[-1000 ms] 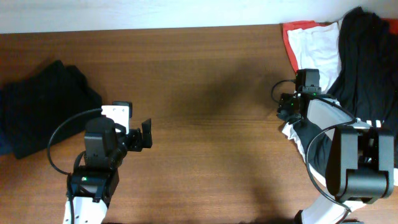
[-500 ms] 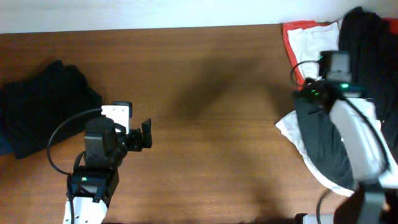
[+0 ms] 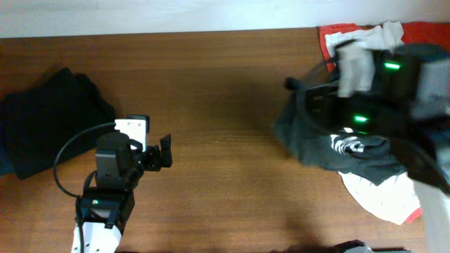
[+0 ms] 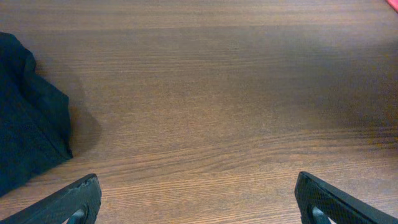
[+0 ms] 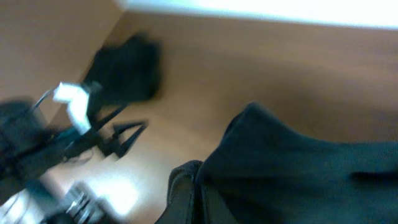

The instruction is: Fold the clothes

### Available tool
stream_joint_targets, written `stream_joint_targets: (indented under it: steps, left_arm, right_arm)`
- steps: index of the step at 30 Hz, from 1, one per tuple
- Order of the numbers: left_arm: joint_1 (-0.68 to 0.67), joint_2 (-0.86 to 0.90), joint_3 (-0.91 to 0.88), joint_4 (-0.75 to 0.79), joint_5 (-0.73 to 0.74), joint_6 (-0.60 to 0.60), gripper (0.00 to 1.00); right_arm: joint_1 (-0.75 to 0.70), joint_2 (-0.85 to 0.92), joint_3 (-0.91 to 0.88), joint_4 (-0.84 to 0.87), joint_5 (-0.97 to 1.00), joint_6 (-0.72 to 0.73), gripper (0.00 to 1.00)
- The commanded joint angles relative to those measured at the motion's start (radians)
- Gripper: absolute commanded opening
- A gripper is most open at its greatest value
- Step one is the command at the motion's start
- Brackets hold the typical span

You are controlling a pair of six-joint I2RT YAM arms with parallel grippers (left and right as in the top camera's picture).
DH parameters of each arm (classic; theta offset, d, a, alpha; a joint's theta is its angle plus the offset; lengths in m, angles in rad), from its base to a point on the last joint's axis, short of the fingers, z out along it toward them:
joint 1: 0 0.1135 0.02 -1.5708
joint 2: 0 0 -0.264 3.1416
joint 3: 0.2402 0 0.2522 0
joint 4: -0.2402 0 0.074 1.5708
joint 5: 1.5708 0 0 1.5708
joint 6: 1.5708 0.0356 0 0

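Since a second ago our right pincer [image 5: 186, 193], clenched on the black shirt [image 3: 330, 137], has hauled it left over the tabletop [image 3: 225, 84]. Our left pincer [image 4: 196, 186] sits released, so spreading comes next.

The right arm [image 3: 397, 77] is a motion smear overhead, and the white print [image 3: 349, 144] on the black shirt [image 3: 320, 126] cannot be read. The right wrist view is blurred only in the background — the right fingers [image 5: 182, 193] are fairly clear, and they grip cloth. The red shirt [image 3: 429, 31], the dark pile [image 3: 49, 123] and the left fingers [image 4: 78, 198] run off picture edges.
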Motion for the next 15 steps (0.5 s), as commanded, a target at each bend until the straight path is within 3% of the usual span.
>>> stream_joint_targets:
  steps: [1,2,5,6,7,8,12,15]
  left_arm:
    - [0.006,0.000,0.019,0.001,0.019,-0.013,0.99]
    - [0.006,0.000,0.019,-0.011,0.019,-0.013,0.99]
    - [0.006,0.000,0.019,-0.017,0.023,-0.013,0.99]
    - [0.006,0.000,0.019,-0.016,0.031,-0.013,0.99]
    - [0.006,0.000,0.019,-0.017,0.034,-0.013,0.99]
    - [0.006,0.000,0.019,-0.017,0.034,-0.013,0.99]
    - [0.006,0.000,0.019,-0.008,0.063,-0.013,0.99]
    - [0.002,0.035,0.019,0.053,0.330,-0.032,0.99]
  right_arm:
    - [0.158,0.171,0.006,0.047,-0.077,-0.003,0.04]
    - [0.204,0.339,0.006,0.086,-0.066,-0.003,0.04]
    - [0.208,0.436,0.006,0.082,-0.002,-0.003,0.06]
    - [0.207,0.457,0.006,0.083,0.075,-0.003,0.33]
    - [0.206,0.457,0.006,0.083,0.166,-0.003,0.72]
    - [0.205,0.448,0.007,0.082,0.228,-0.003,0.99]
    - [0.111,0.369,0.007,0.022,0.429,0.074,0.99]
    - [-0.077,0.298,0.007,-0.105,0.431,0.077,0.99]
